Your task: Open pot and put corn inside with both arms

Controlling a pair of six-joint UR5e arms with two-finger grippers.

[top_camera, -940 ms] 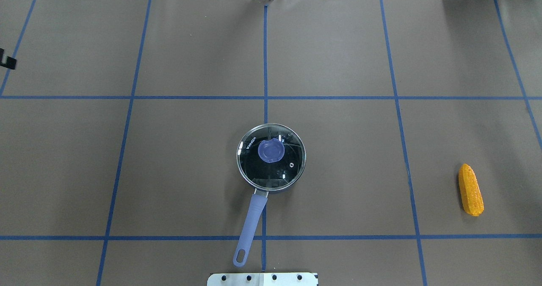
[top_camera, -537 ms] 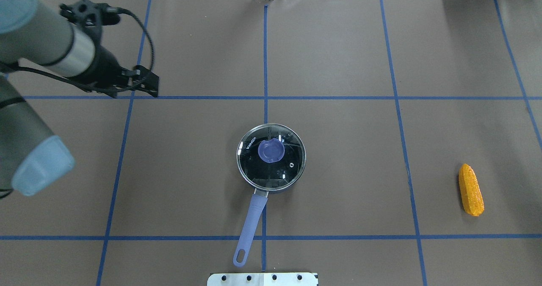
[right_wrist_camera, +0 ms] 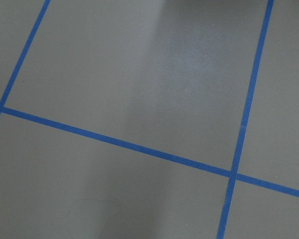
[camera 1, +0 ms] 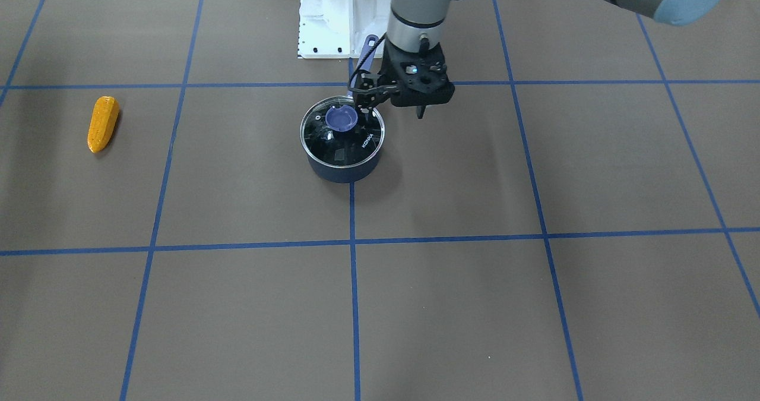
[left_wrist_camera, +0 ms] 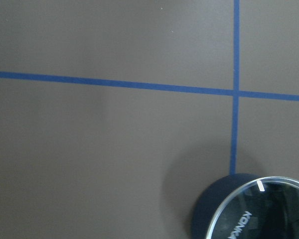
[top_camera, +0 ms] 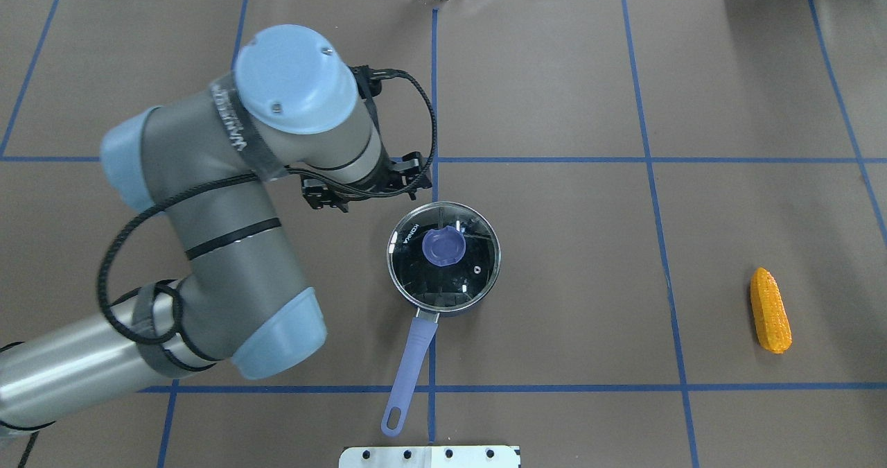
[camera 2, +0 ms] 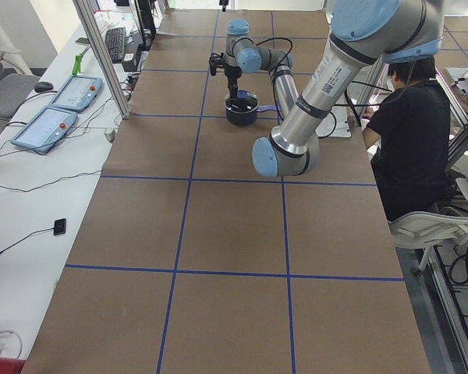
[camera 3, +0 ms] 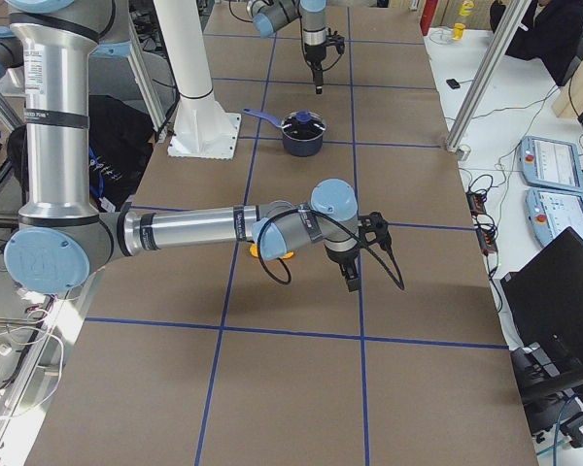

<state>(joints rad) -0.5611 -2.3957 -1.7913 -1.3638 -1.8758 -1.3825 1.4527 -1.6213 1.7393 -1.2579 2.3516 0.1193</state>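
Observation:
The dark pot stands mid-table under its glass lid with a blue knob; its blue handle points toward my base. The pot also shows in the front view and at the lower right of the left wrist view. My left gripper hangs just beside the pot on my left, above the table, fingers down and wide open, empty. The corn lies far right, also in the front view. My right gripper hovers near the corn; I cannot tell if it is open.
The white mounting base sits at my edge of the table. The brown table carries a blue tape grid. A seated person and control pendants are beside the table.
My left arm swung in from the left edge to just beside the pot. The pot, its lid and the corn have not moved.

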